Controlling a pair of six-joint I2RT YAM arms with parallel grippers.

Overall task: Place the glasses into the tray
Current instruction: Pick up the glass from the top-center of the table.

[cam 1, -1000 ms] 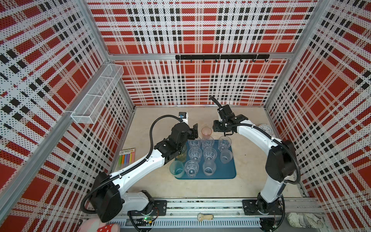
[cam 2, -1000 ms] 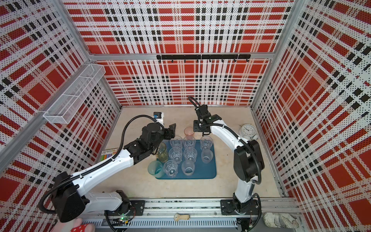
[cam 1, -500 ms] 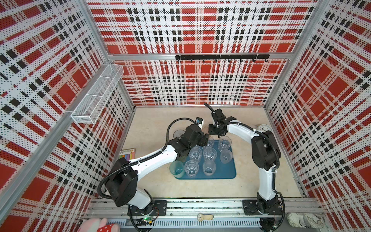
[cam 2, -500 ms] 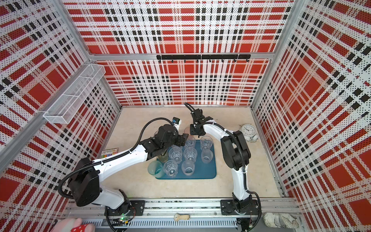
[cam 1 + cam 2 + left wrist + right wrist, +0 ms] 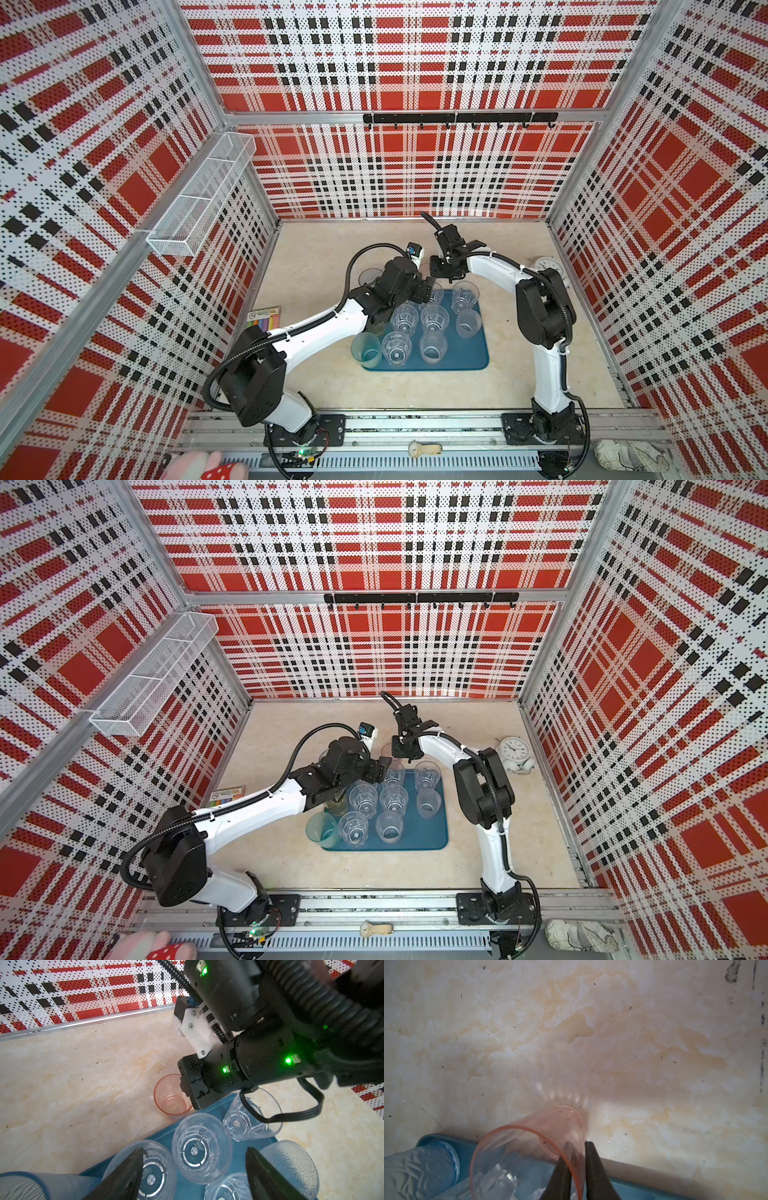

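The dark teal tray (image 5: 465, 357) (image 5: 424, 837) carries several clear and frosted glasses, among them a faceted one (image 5: 434, 318) and a frosted one (image 5: 468, 323). A teal-green glass (image 5: 365, 349) stands at its near left corner. A pink glass (image 5: 170, 1097) (image 5: 529, 1136) stands on the table just beyond the tray's far edge. My right gripper (image 5: 578, 1144) (image 5: 442, 274) is shut on its rim, one finger inside and one outside. My left gripper (image 5: 195, 1150) (image 5: 424, 289) hangs open above the tray's far glasses, holding nothing. A grey-blue glass (image 5: 370, 275) stands on the table beside the left arm.
A white alarm clock (image 5: 547, 266) sits by the right wall. A coloured box (image 5: 266, 318) lies by the left wall, where a wire basket (image 5: 203, 199) hangs. The two wrists are close together over the tray's far edge. A wristwatch (image 5: 424, 448) lies on the front rail.
My right gripper has come down onto the pink glass and closed on its rim. The left arm has swung right, over the tray's far row, still open.
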